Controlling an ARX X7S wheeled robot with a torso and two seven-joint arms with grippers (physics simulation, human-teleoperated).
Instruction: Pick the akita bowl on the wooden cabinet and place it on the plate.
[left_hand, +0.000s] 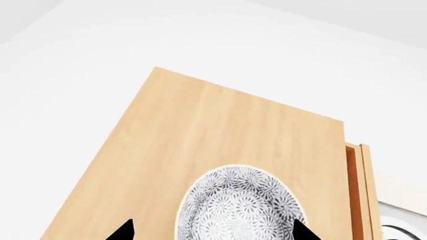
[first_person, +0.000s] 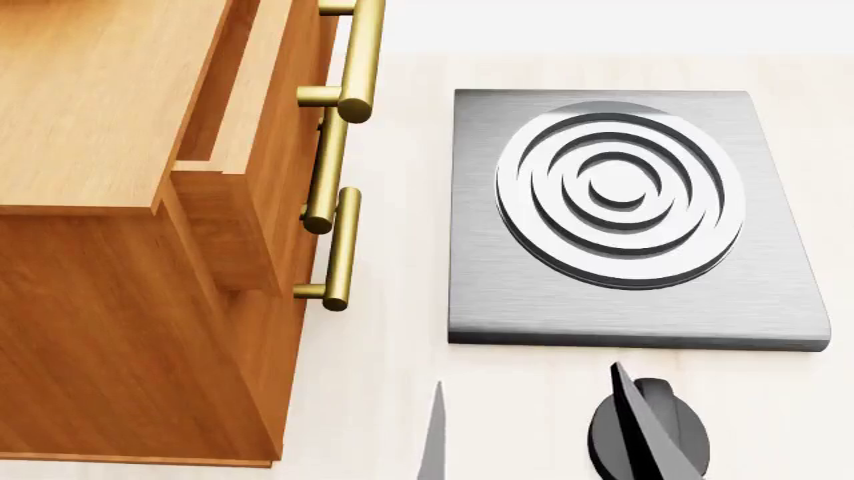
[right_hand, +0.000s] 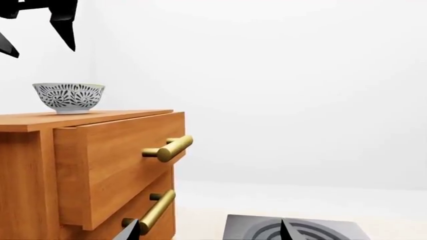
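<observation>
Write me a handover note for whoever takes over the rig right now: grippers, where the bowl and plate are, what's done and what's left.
Left gripper: open, empty, hovering above the akita bowl, fingertips either side of it, not touching.
Right gripper: open, empty, low near the stove plate.
Bowl: upright on top of the wooden cabinet, not yet grasped.
Plate: not in any view; find it first.
Done: left arm lined up over the bowl.
Left: descend, grasp, lift, carry to the plate, release.
</observation>
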